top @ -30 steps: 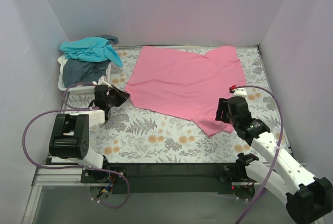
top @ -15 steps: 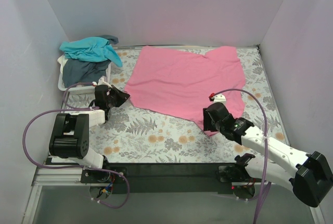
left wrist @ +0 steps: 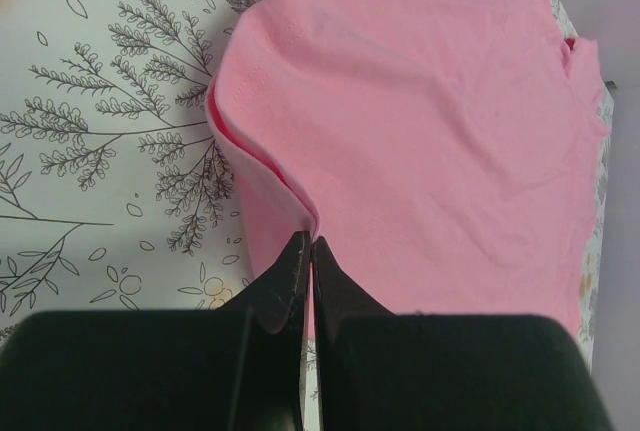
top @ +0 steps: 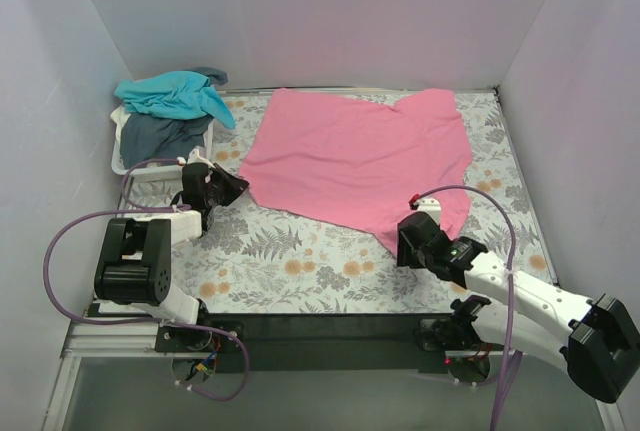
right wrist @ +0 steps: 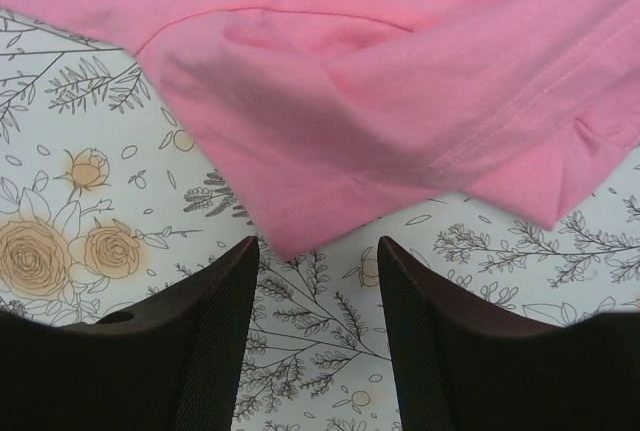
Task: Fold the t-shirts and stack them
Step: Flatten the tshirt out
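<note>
The pink t-shirt [top: 360,156] lies spread flat across the middle and back of the floral table. My left gripper [top: 238,187] is shut on its near-left corner; in the left wrist view the pink edge [left wrist: 262,176] folds up into the closed gripper [left wrist: 306,243]. My right gripper [top: 404,248] is open just before the shirt's near corner; in the right wrist view the pink hem [right wrist: 330,186] ends right at the gap of the open gripper [right wrist: 318,249]. The teal t-shirt [top: 172,92] and the dark grey-blue t-shirt [top: 160,136] lie heaped in the basket.
A white plastic basket [top: 128,163] stands at the back left, close to my left gripper. Walls close the table on the left, back and right. The floral cloth [top: 300,261] lies bare in front of the pink shirt.
My right arm swung left and down from the shirt's right side to its near corner. The left arm has not moved and still holds the corner.
</note>
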{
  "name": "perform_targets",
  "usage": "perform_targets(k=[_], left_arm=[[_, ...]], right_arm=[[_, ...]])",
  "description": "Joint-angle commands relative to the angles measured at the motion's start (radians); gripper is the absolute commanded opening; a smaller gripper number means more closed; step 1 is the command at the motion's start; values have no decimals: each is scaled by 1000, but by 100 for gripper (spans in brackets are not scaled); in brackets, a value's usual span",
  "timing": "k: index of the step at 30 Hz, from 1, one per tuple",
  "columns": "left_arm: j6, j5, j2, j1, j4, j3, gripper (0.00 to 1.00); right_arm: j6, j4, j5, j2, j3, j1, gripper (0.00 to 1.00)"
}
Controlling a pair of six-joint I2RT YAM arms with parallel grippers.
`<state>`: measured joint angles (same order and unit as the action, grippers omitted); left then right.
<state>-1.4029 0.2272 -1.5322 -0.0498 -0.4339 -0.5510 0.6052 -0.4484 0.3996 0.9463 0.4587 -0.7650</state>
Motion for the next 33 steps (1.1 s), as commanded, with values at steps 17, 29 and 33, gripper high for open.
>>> perform_targets(k=[17,29,33], left_arm=[[10,-6,1,-5,-2,-18,0],[8,-6,3,-5,-3,-15,0],[8,-5,-3,-4,-3,-17,0]], right_arm=[[-39,77,7,-49,-29,216,45],[-38,139,-1,-4,-64,268,41],[-58,171,-21,3,-80,294,38]])
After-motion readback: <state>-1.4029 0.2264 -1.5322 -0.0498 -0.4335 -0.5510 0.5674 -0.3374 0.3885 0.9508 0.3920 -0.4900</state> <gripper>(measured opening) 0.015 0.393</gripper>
